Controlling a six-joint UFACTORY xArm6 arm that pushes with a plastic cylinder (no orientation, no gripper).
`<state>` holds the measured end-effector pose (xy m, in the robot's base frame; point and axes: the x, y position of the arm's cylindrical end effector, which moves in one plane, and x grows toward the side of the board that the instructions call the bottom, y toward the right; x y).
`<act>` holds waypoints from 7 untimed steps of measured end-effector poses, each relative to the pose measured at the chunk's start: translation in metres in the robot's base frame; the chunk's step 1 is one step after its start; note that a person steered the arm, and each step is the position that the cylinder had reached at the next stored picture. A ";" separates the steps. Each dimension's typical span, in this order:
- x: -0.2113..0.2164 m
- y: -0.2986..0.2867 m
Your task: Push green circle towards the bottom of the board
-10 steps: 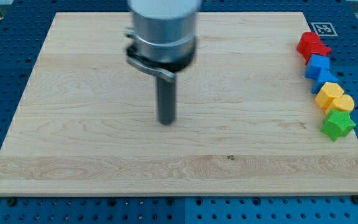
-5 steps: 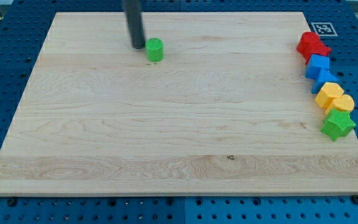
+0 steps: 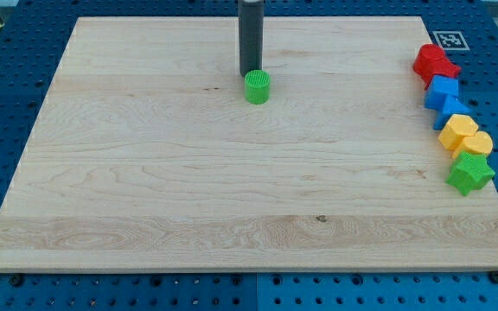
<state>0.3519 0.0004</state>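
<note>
The green circle (image 3: 257, 87) is a small green cylinder on the wooden board (image 3: 145, 190), in the upper middle. My tip (image 3: 250, 72) stands just above the circle toward the view's top, touching or almost touching its upper edge. The dark rod rises from there out of the view's top.
Along the board's right edge stand two red blocks (image 3: 434, 62), two blue blocks (image 3: 447, 97), two yellow blocks (image 3: 464, 134) and a green star-shaped block (image 3: 469, 173). A printed marker tag (image 3: 448, 39) lies at the top right corner. Blue pegboard surrounds the board.
My tip moved from the circle's left to its top side. The green circle shifted to the right and a little toward the bottom.
</note>
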 end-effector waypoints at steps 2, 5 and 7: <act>0.119 0.112; 0.059 0.031; 0.129 0.061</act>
